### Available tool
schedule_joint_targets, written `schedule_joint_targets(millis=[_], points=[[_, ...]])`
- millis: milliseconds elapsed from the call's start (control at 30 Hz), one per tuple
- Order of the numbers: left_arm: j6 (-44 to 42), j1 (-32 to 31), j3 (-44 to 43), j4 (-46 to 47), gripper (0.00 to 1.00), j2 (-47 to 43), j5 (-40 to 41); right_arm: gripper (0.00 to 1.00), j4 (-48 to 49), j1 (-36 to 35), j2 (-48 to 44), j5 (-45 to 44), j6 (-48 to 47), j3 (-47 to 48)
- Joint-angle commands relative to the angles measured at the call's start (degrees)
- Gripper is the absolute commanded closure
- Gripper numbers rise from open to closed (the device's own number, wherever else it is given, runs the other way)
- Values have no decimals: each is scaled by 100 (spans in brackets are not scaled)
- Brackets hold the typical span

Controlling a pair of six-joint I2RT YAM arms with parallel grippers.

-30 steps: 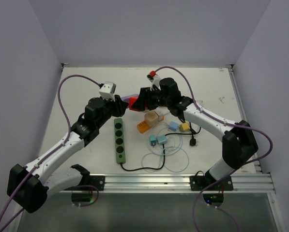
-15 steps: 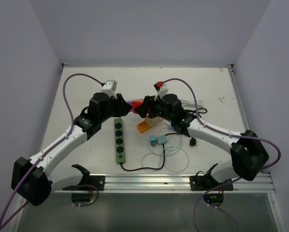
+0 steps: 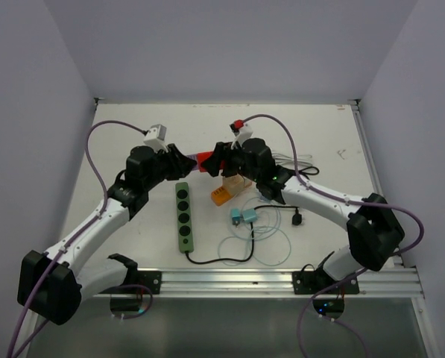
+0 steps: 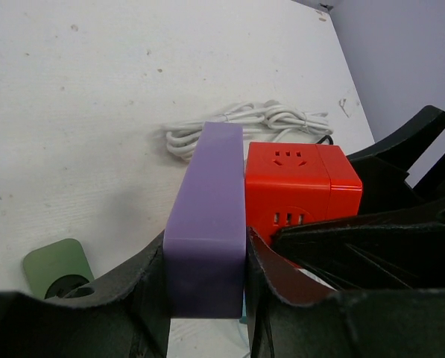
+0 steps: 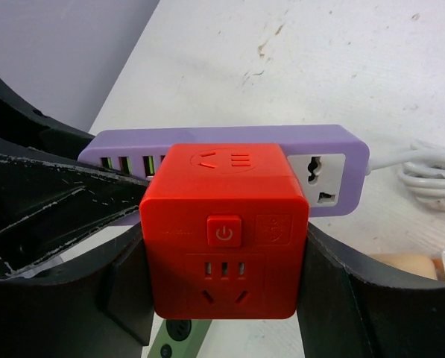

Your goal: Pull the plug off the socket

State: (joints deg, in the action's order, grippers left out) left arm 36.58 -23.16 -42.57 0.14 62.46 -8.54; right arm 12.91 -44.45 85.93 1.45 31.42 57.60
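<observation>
The socket is a purple power strip (image 4: pixel 207 216), lifted off the table, with my left gripper (image 4: pixel 206 298) shut on its near end. The plug is a red cube adapter (image 5: pixel 226 231) sitting flush against the strip's (image 5: pixel 319 160) face, with no gap showing. My right gripper (image 5: pixel 226 276) is shut on the cube's two sides. From above, the two grippers meet at mid-table: the left gripper (image 3: pixel 183 162) and the right gripper (image 3: pixel 218 161) have the red cube (image 3: pixel 205 158) between them. The strip's white cable (image 4: pixel 244 123) lies coiled on the table behind.
A green power strip (image 3: pixel 185 216) lies below the grippers, its black cable (image 3: pixel 222 259) running to the right. An orange adapter (image 3: pixel 222 194), teal plugs (image 3: pixel 242 216), a black plug (image 3: pixel 297 218) and thin wire loops (image 3: pixel 267 242) are scattered under the right arm.
Both arms have shifted pose a little, drifting right and then back left. The strip and red cube stay joined and held at about the same spot.
</observation>
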Motion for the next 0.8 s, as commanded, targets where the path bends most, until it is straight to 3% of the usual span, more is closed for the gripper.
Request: schedule_joint_targets(millis=[0,167,367,467,500,533,767], points=[[-616,110,125,478,100,-154,1088,100,-279,93,221,547,363,689],[-1590,-724,38,382,100,-138,2162,100,-1272,366,907,1576,541,1761],[-1742,-892,90,390,100,-76,2391,100,-1730,384,1031,1753,225,2071],[-1733,-892,91,399,100,-155,2593,88,-1651,393,1066,1902,259,1948],[-1733,-892,99,425,100,-181,2646,72,-1581,419,1049,1937,355,1852],[-1724,-892,117,451,100,-199,2707,68,-1468,437,1040,1990,408,1807],[-1215,-875,372,706,100,-208,2603,59,-1502,516,987,2078,278,1631]])
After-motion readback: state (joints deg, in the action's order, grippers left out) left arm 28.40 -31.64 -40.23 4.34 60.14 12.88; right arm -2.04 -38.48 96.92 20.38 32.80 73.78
